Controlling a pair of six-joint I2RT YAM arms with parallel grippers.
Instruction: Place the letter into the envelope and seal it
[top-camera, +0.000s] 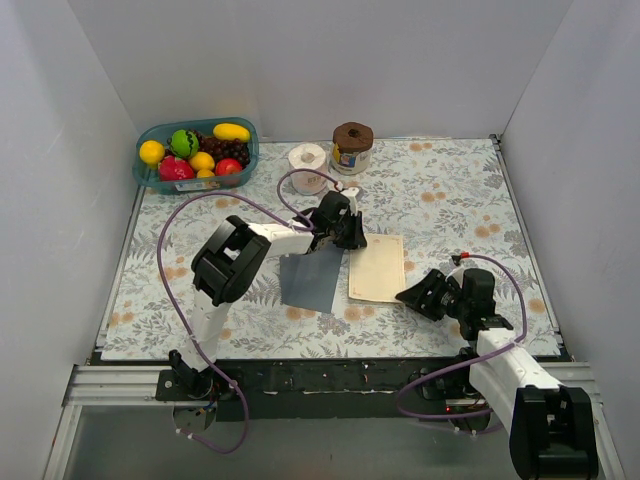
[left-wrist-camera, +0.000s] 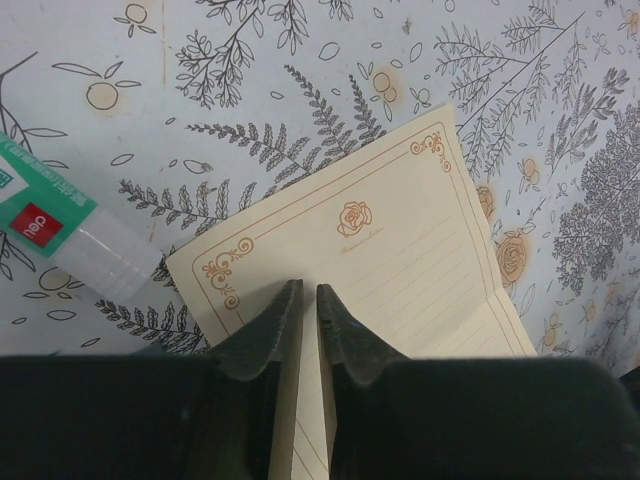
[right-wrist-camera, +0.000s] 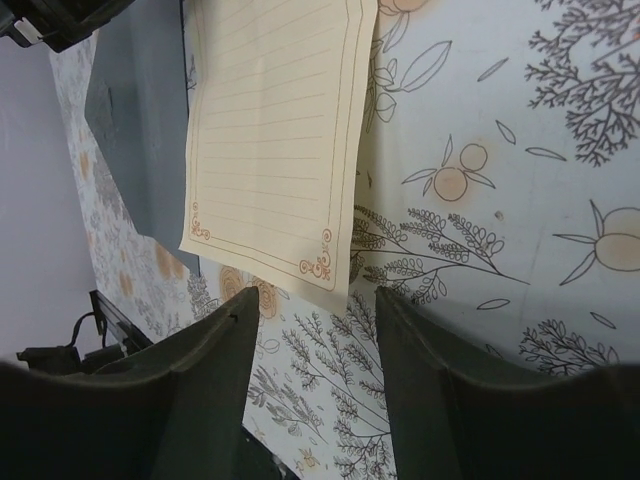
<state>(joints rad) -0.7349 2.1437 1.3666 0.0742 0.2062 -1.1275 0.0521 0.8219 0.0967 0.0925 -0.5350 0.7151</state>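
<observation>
The letter (top-camera: 380, 268), a cream lined sheet with an orange border, lies flat on the flowered cloth. The dark grey envelope (top-camera: 312, 280) lies just left of it, touching or slightly under its edge. My left gripper (top-camera: 348, 232) is at the letter's far left corner. In the left wrist view that gripper (left-wrist-camera: 308, 292) is closed to a thin slit, and the letter (left-wrist-camera: 400, 250) lies under the tips. My right gripper (top-camera: 408, 297) hovers by the letter's near right corner. In the right wrist view that gripper (right-wrist-camera: 315, 295) is open with the letter's corner between its fingers, with the envelope (right-wrist-camera: 140, 130) beyond.
A glue stick (left-wrist-camera: 50, 235) with a green label lies on the cloth left of the letter. At the back stand a fruit basket (top-camera: 195, 150), a white tape roll (top-camera: 307, 157) and a brown-lidded jar (top-camera: 352, 147). White walls close in three sides.
</observation>
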